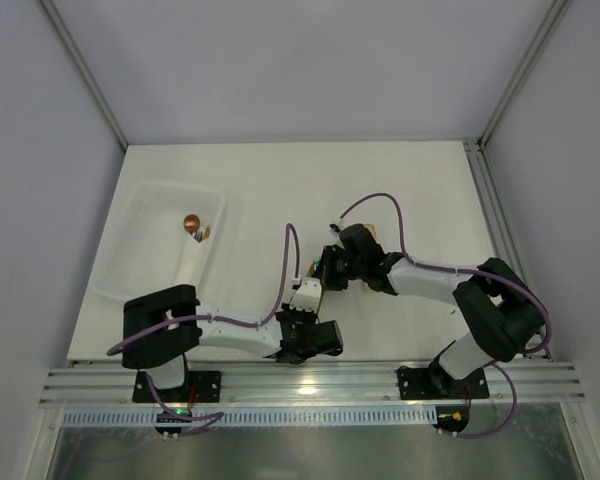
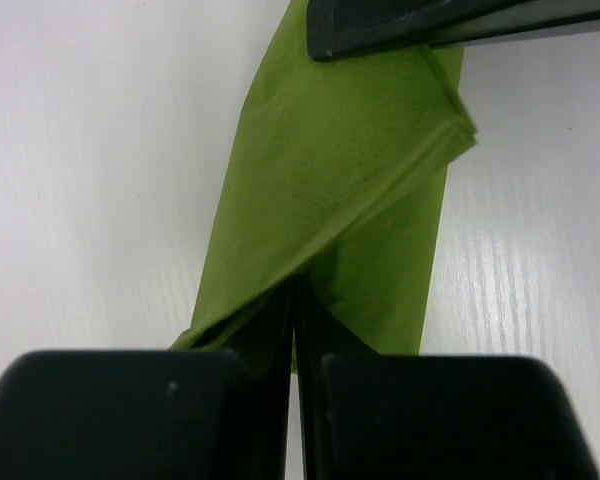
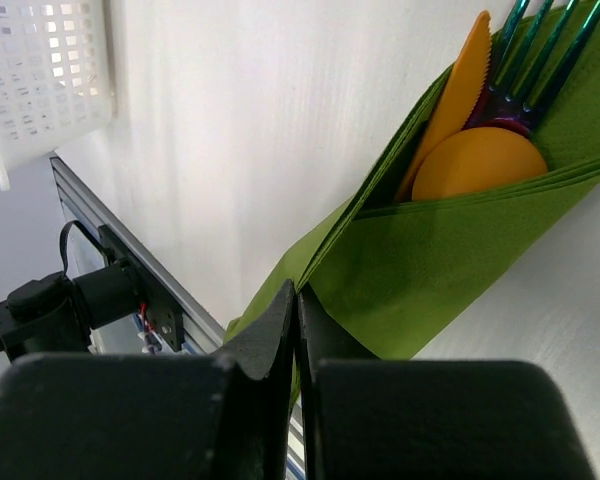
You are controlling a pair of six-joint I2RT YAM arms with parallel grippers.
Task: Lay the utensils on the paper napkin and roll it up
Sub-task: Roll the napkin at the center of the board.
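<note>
Left claw (image 2: 294,300) and right claw (image 3: 297,300) each pinch a corner of the olive-green paper napkin (image 2: 340,170), jaws pressed together. I see it on the white desk (image 2: 80,150), folded around an orange knife (image 3: 455,100), orange spoon (image 3: 477,160) and iridescent fork (image 3: 540,50).

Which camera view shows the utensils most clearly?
The right wrist view: the orange knife, orange spoon and green fork stick out of the folded napkin. The left wrist view shows only napkin; from above, the arms hide them.
</note>
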